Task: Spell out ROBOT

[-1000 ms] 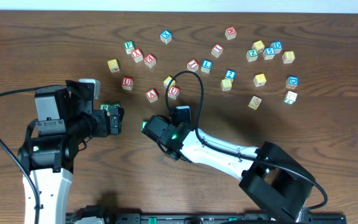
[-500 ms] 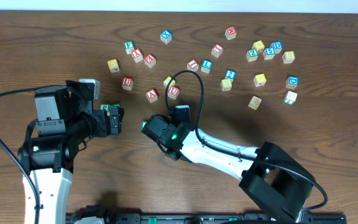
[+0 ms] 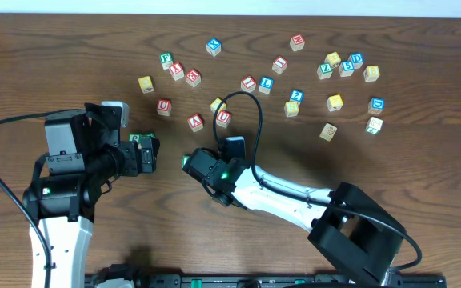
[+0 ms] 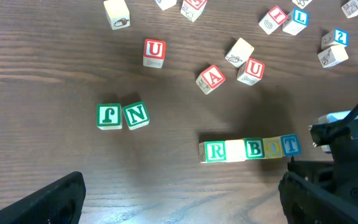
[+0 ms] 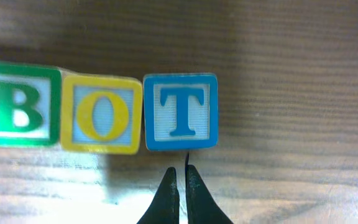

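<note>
A row of letter blocks lies on the wooden table in the left wrist view: green R (image 4: 214, 151), a pale block whose letter I cannot read (image 4: 234, 151), green B (image 4: 254, 149), yellow O (image 4: 272, 147), blue T (image 4: 290, 145). The right wrist view shows B (image 5: 17, 102), O (image 5: 101, 114) and T (image 5: 180, 112) touching side by side. My right gripper (image 5: 180, 173) is shut and empty, its tips just short of the T. My left gripper (image 4: 179, 202) is open and empty, back from the row. In the overhead view the right gripper (image 3: 198, 166) covers most of the row.
Green J (image 4: 109, 116) and N (image 4: 135, 115) blocks sit together left of the row. Red U (image 4: 155, 51), red A (image 4: 211, 78) and another red U (image 4: 252, 70) lie beyond it. Several more loose blocks are scattered across the far table (image 3: 334, 102).
</note>
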Robot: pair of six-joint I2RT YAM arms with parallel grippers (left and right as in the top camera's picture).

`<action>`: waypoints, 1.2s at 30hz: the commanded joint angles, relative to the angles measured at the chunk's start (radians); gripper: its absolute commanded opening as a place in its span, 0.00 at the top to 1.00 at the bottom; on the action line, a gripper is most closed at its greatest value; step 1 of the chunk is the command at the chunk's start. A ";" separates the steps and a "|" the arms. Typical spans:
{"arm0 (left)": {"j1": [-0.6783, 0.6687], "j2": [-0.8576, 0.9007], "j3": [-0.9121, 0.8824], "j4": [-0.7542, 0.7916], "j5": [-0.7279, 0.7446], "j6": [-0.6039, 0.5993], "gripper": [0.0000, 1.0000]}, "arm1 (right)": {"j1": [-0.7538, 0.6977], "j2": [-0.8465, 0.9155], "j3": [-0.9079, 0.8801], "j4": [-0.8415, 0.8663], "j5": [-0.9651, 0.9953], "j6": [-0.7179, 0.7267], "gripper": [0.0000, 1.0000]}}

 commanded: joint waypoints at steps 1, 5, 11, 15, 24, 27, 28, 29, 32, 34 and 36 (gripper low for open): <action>0.004 -0.002 0.003 -0.003 0.001 0.013 0.02 | -0.009 0.019 -0.005 -0.020 -0.039 0.005 0.99; 0.004 -0.002 0.003 -0.003 0.001 0.013 0.02 | -0.009 0.018 -0.005 -0.060 -0.007 0.062 0.99; 0.004 -0.002 0.003 -0.003 0.001 0.013 0.02 | -0.022 0.016 -0.003 -0.153 0.120 0.207 0.99; 0.004 -0.002 0.003 -0.003 0.001 0.013 0.02 | -0.055 0.016 -0.002 -0.149 0.120 0.222 0.99; 0.004 -0.002 0.003 -0.003 0.001 0.013 0.02 | -0.115 0.016 -0.002 -0.026 0.052 0.087 0.99; 0.004 -0.002 0.003 -0.003 0.001 0.013 0.02 | -0.142 0.016 -0.002 0.025 -0.039 0.019 0.99; 0.004 -0.002 0.003 -0.003 0.001 0.013 0.02 | -0.159 0.016 -0.002 0.034 -0.079 0.005 0.99; 0.004 -0.002 0.003 -0.003 0.001 0.013 0.02 | -0.170 0.016 -0.002 0.037 -0.100 0.000 0.99; 0.004 -0.002 0.003 -0.003 0.001 0.013 0.03 | -0.216 0.016 -0.003 0.030 -0.151 0.000 0.99; 0.004 -0.002 0.003 -0.003 0.001 0.013 0.02 | -0.225 0.016 -0.004 0.028 -0.151 -0.005 0.99; 0.004 -0.002 0.003 -0.003 0.001 0.013 0.02 | -0.224 0.016 -0.004 0.028 -0.151 -0.007 0.99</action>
